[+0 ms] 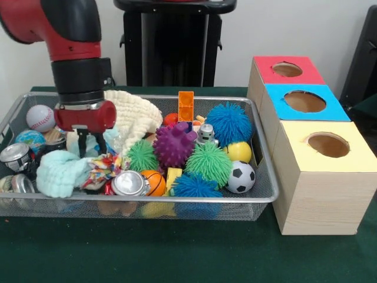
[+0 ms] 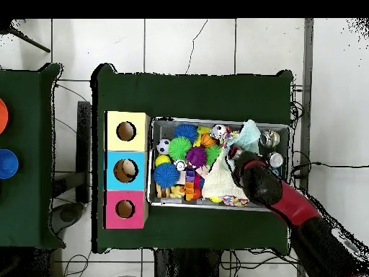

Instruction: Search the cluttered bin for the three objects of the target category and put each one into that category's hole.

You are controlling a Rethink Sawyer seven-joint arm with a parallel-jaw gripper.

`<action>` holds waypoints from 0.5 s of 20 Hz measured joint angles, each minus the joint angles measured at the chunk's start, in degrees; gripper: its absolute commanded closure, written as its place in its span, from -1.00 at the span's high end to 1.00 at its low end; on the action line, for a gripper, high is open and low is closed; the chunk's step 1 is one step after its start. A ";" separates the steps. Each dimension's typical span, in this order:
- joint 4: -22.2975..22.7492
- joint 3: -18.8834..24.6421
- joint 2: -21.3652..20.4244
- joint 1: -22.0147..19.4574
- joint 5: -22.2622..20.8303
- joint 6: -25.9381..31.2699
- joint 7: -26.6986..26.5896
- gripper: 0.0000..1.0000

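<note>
The gripper [image 1: 91,143] hangs released, fingers apart, holding nothing, low over the bin's [image 1: 268,197] end farthest from the boxes [image 1: 321,171]; directly beneath sit soft cloths [image 1: 62,172]; most of the balls lie box-ward of it.

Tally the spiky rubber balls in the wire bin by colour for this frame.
blue spiky balls: 2
green spiky balls: 2
purple spiky ball: 1
Total: 5
</note>
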 measured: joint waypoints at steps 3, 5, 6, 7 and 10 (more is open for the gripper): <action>0.42 -7.72 -4.07 10.17 -0.05 -1.85 0.00 1.00; 0.44 -8.27 -4.37 10.99 -0.06 -1.82 0.00 1.00; 0.46 -9.32 -4.90 12.56 -0.07 -1.77 0.00 1.00; 0.46 -11.42 -5.93 15.73 -0.07 -1.52 0.00 1.00; 0.47 -13.26 -6.77 18.56 -0.07 -1.17 0.00 1.00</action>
